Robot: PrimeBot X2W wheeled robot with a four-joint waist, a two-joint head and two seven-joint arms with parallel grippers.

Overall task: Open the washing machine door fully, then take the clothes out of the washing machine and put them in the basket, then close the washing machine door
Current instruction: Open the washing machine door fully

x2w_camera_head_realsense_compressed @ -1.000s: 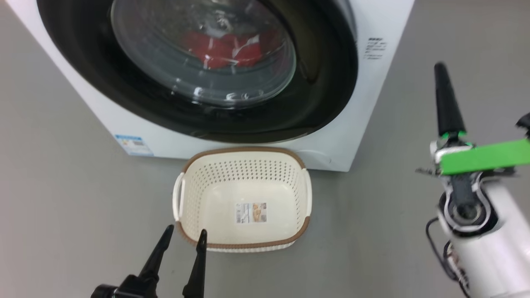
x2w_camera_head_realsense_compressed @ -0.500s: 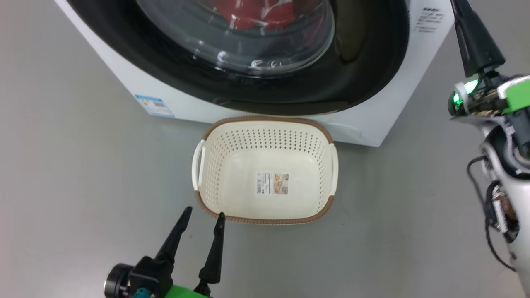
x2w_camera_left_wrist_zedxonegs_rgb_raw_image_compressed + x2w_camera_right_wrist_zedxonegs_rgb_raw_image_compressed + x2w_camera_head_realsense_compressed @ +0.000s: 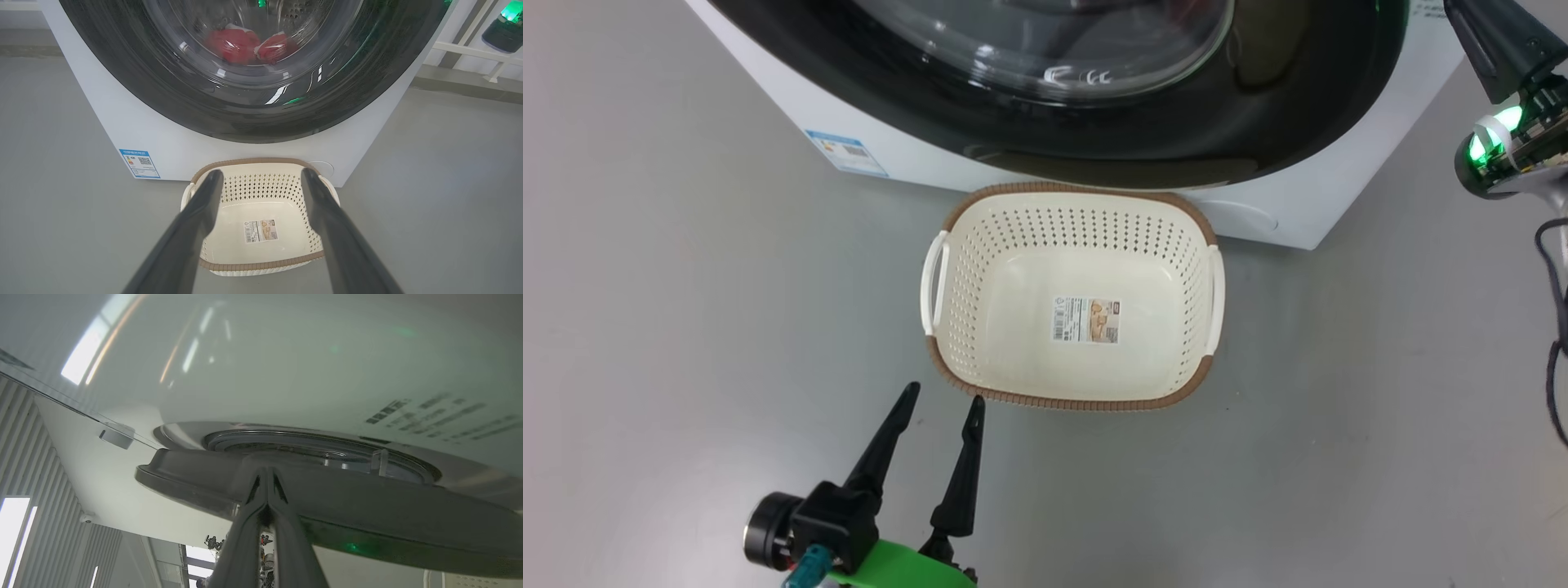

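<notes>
– Head view: the basket (image 3: 1086, 229) is seen on the floor (image 3: 686, 327), just in front of the washing machine (image 3: 915, 159), with a sticker (image 3: 1086, 318) on its bottom.

– And the clothes (image 3: 245, 43)?

– Red fabric is spotted through the left wrist view, inside the machine, behind the door (image 3: 1176, 139) glass.

– Jaws?

– The left gripper (image 3: 941, 394) is held spread near the basket's near-left corner. The right gripper (image 3: 267, 471) is pressed together, tips at the door's edge, which is stood slightly off the front. Bare floor is seen either side of the basket.
</notes>
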